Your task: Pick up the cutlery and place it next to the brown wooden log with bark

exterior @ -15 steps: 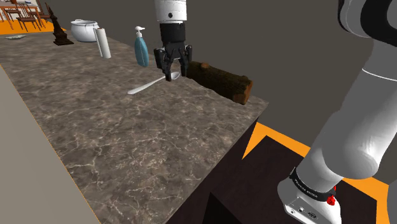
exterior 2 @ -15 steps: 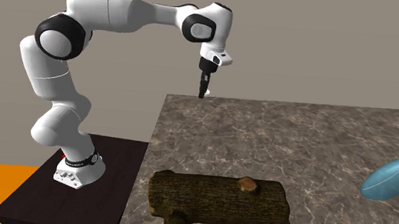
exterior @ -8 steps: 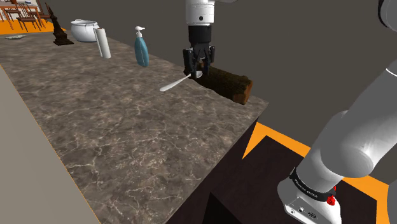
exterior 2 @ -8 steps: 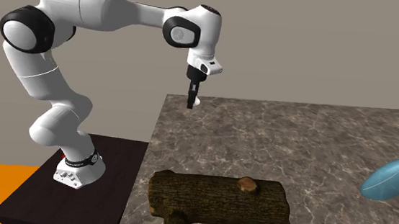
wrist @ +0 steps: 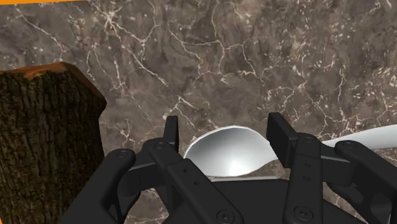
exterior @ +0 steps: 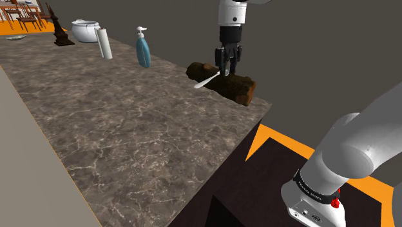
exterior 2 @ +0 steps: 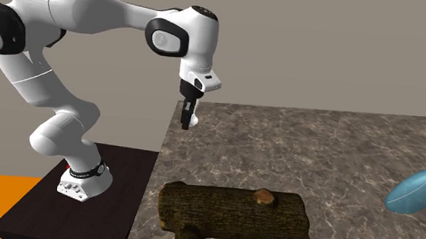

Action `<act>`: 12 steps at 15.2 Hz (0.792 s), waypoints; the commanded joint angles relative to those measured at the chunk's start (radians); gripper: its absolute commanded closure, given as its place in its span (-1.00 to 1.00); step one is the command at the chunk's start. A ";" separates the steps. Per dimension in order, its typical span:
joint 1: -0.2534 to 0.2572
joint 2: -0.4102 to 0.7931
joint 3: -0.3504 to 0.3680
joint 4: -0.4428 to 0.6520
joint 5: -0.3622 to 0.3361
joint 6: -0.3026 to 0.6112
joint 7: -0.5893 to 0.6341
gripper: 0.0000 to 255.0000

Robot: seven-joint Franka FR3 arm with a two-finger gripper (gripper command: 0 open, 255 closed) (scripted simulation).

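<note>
Spoon, silvery and glossy with a rounded bowl and a slim handle, hangs clasped in the black gripper. The fingers are wide apart on either side of the bowl end and the handle slants out to one side. It is held off the counter, a brown slab veined with pale marble lines, near the counter's edge on the stand's side.

Just beside the spoon lies the log, a stubby cylinder with rough, furrowed dark bark, an orange-brown cut end and a knot on top.

Further along the same edge stands a blue bottle with a white pump. Beyond it are an upright white roll and a white lidded pot; what the pot holds cannot be seen.
</note>
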 commanded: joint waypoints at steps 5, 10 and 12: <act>-0.051 -0.089 -0.084 -0.098 -0.044 0.006 -0.128 1.00; -0.051 -0.087 -0.085 -0.164 -0.044 0.073 -0.128 1.00; -0.051 -0.085 -0.085 -0.190 -0.044 0.100 -0.129 1.00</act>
